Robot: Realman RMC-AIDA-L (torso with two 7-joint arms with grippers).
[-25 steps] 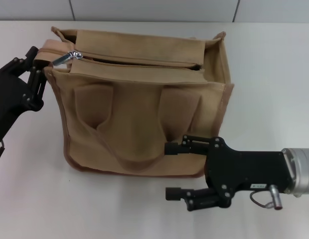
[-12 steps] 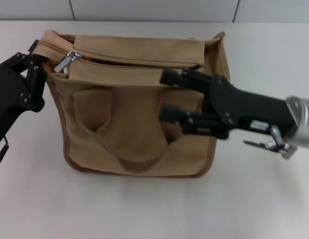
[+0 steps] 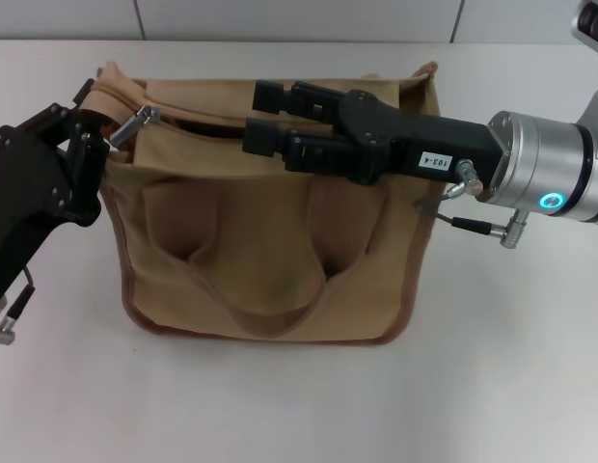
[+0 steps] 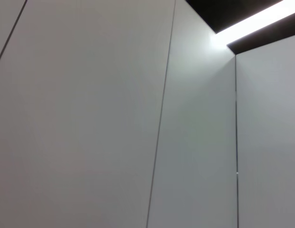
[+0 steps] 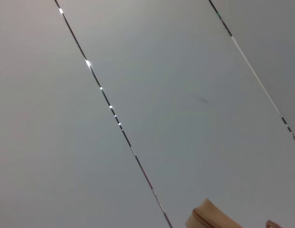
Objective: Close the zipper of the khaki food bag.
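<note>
Bag status: khaki food bag (image 3: 270, 222) is seen upright on the white table (image 3: 511, 386), mid-frame in the head view. The zipper (image 3: 198, 121) is run along the top panel and is left partly open; its silver pull tab (image 3: 137, 122) is sat at the bag's 10 o'clock corner. The left gripper (image 3: 95, 135) is placed at that corner, just beside the tab; its fingers are shut on the fabric. The right gripper (image 3: 261, 119) is reached in from 3 o'clock over the top panel, fingers (image 3: 272, 95) held wide apart, nothing gripped. A tan corner of the bag (image 5: 211, 219) is caught in the right wrist view.
</note>
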